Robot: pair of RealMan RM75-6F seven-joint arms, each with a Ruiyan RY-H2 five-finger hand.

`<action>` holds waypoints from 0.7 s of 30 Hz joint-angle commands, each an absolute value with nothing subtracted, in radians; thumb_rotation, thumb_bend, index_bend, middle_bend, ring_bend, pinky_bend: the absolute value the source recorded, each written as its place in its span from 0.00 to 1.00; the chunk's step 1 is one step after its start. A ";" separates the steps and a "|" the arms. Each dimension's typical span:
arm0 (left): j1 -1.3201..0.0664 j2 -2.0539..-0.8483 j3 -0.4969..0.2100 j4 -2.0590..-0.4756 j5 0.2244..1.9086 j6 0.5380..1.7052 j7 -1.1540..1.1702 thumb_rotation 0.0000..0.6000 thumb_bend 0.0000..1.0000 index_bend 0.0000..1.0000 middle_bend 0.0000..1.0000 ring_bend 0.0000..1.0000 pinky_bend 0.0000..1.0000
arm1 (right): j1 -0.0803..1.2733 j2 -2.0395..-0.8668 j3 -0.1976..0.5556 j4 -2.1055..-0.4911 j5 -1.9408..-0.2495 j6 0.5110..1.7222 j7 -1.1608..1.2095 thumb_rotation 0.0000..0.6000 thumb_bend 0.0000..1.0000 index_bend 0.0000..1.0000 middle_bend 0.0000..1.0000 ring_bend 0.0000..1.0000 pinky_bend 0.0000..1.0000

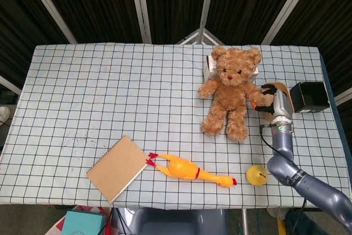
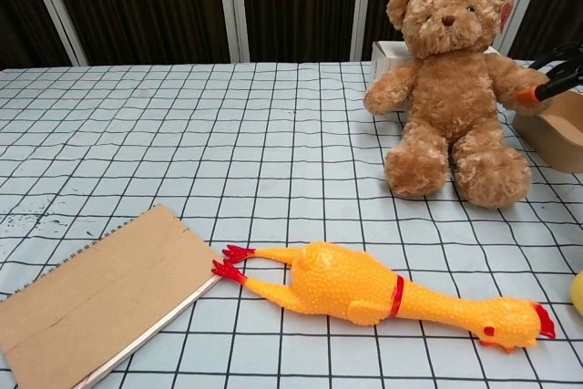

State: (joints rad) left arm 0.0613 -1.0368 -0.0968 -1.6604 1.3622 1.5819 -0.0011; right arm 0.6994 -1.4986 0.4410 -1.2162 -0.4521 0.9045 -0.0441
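Head view shows the whole checked table (image 1: 110, 92) from above, with the right hand (image 1: 268, 102) at the right of the frame, just beside the teddy bear (image 1: 230, 91), its dark fingers reaching toward the bear's arm above a brown cardboard box (image 1: 284, 91). Whether the fingers touch or hold the bear cannot be told; they look spread, with an orange tip showing. Only this view takes in the right arm, the black box (image 1: 309, 96) at the right edge and the whole yellow ball (image 1: 256, 174) near the lower right. Chest view catches just the fingertips (image 2: 557, 79) at the right edge, beside the bear's paw, and shows the rubber chicken (image 2: 383, 293) and brown notebook (image 2: 96, 298) close up in the lower half. No left hand appears in either view.
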 commanded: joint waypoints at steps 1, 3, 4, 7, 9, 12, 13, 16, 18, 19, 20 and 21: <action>0.061 -1.037 -0.097 -1.661 1.362 1.581 0.002 1.00 0.27 0.22 0.00 0.00 0.14 | 0.704 -1.510 0.447 -1.203 -0.446 0.915 -0.051 1.00 0.24 0.38 0.46 0.29 0.00; 0.060 -1.038 -0.097 -1.661 1.360 1.580 0.003 1.00 0.27 0.22 0.00 0.00 0.14 | 0.707 -1.518 0.454 -1.195 -0.445 0.921 -0.050 1.00 0.24 0.43 0.48 0.30 0.00; 0.060 -1.038 -0.097 -1.661 1.360 1.580 0.004 1.00 0.27 0.22 0.00 0.00 0.14 | 0.708 -1.521 0.457 -1.191 -0.446 0.921 -0.050 1.00 0.24 0.45 0.48 0.30 0.00; 0.060 -1.038 -0.098 -1.662 1.358 1.580 0.004 1.00 0.27 0.22 0.00 0.00 0.14 | 0.710 -1.526 0.471 -1.185 -0.438 0.902 -0.037 1.00 0.25 0.47 0.50 0.32 0.00; 0.060 -1.038 -0.098 -1.662 1.356 1.580 0.005 1.00 0.27 0.22 0.00 0.00 0.14 | 0.709 -1.529 0.483 -1.181 -0.429 0.897 -0.027 1.00 0.27 0.48 0.50 0.32 0.00; 0.059 -1.038 -0.098 -1.663 1.355 1.578 0.008 1.00 0.27 0.22 0.00 0.00 0.13 | 0.715 -1.539 0.489 -1.155 -0.427 0.889 -0.028 1.00 0.29 0.48 0.50 0.32 0.00; 0.058 -1.038 -0.098 -1.663 1.356 1.578 0.009 1.00 0.27 0.22 0.00 0.00 0.13 | 0.716 -1.542 0.487 -1.149 -0.429 0.887 -0.030 1.00 0.29 0.48 0.50 0.32 0.00; 0.058 -1.039 -0.098 -1.664 1.354 1.577 0.012 1.00 0.27 0.22 0.00 0.00 0.13 | 0.715 -1.555 0.483 -1.129 -0.442 0.879 -0.024 1.00 0.30 0.48 0.50 0.32 0.00; 0.057 -1.039 -0.099 -1.665 1.352 1.575 0.015 1.00 0.27 0.22 0.00 0.00 0.14 | 0.713 -1.564 0.482 -1.117 -0.450 0.872 -0.017 1.00 0.30 0.48 0.50 0.33 0.00; 0.056 -1.039 -0.099 -1.666 1.351 1.575 0.016 1.00 0.27 0.22 0.00 0.00 0.14 | 0.714 -1.570 0.479 -1.110 -0.455 0.869 -0.017 1.00 0.30 0.48 0.50 0.33 0.00; 0.056 -1.039 -0.099 -1.666 1.351 1.575 0.018 1.00 0.27 0.22 0.00 0.00 0.14 | 0.716 -1.572 0.479 -1.105 -0.459 0.870 -0.019 1.00 0.30 0.48 0.50 0.33 0.00; 0.056 -1.039 -0.099 -1.666 1.351 1.576 0.019 1.00 0.27 0.22 0.00 0.00 0.14 | 0.719 -1.574 0.481 -1.101 -0.463 0.873 -0.021 1.00 0.30 0.48 0.50 0.33 0.00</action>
State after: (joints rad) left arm 0.0561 -1.0394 -0.0991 -1.6662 1.3509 1.5759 0.0184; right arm 0.7159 -1.5708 0.4807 -1.1053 -0.4581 0.8715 -0.0189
